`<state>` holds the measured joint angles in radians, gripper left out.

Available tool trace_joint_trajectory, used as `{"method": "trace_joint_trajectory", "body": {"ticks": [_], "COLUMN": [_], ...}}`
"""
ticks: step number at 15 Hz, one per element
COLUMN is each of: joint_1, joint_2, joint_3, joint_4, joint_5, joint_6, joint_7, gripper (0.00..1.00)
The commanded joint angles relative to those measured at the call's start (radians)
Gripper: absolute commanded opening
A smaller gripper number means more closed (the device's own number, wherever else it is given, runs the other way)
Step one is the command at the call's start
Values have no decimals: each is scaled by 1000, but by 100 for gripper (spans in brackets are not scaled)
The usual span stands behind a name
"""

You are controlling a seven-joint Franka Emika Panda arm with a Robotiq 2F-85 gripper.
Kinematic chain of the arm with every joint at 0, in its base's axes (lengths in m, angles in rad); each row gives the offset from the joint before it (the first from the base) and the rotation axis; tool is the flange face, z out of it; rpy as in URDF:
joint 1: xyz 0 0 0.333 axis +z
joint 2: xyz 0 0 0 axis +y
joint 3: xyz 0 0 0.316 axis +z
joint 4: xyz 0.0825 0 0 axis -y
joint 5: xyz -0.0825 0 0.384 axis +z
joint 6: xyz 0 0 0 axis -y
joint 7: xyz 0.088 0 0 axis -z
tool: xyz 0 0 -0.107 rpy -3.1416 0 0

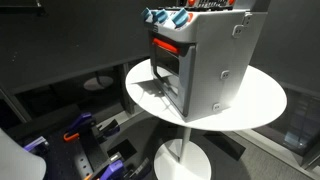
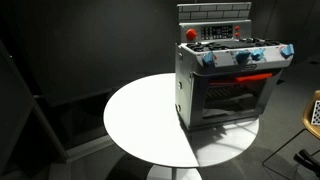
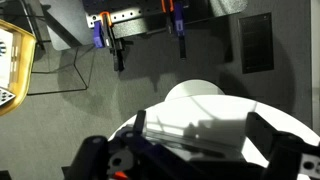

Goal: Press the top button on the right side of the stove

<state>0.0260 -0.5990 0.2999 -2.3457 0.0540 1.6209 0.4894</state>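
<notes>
**Q:** One stove, right? Where is it for you?

**A:** One. Left to right in an exterior view: the round white table (image 2: pixel 130 120), then the stove (image 2: pixel 225 85) upright on the table's right part, oven door toward the camera. There's a red knob (image 2: pixel 191 34) at its top left and blue knobs (image 2: pixel 240 56) in a row along the front. A red strip (image 2: pixel 250 76) sits just under them, with the dark window below.

**Q:** Floor?

**A:** In an exterior view, clamps (image 1: pixel 72 134) with orange and purple handles sit on the edge of a dark bench, lower left. Right of them is the table's pedestal foot (image 1: pixel 185 160). Above that the stove (image 1: pixel 215 60) stands on the tabletop, red strip on its left face, plain grey side panel to the right.

**Q:** And your claw?

**A:** Wrist view, left to right: a yellow object (image 3: pixel 10 60) at the left edge (can't tell what), the clamps up top on the edge of the dark bench, a dark rectangle (image 3: pixel 257 42) upper right. Your gripper (image 3: pixel 190 158) enters from the bottom, fingers (image 3: pixel 285 150) spread wide, nothing held. A white round surface shows beyond the gap. Whether the stove is in this view, I can't tell.
</notes>
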Motion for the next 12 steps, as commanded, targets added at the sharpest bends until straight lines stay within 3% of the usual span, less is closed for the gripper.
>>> {"method": "trace_joint_trajectory", "body": {"ticks": [1,6,12], "joint_1": [15,0,-38], "joint_2": [3,17,78], "joint_3": [-12,-17,-69], "joint_4": [2,37,136], "joint_5": [-6,-33,-76], "joint_6": [-2,28,160], "joint_7": [7,7,-3], "gripper": [100,100,100]}}
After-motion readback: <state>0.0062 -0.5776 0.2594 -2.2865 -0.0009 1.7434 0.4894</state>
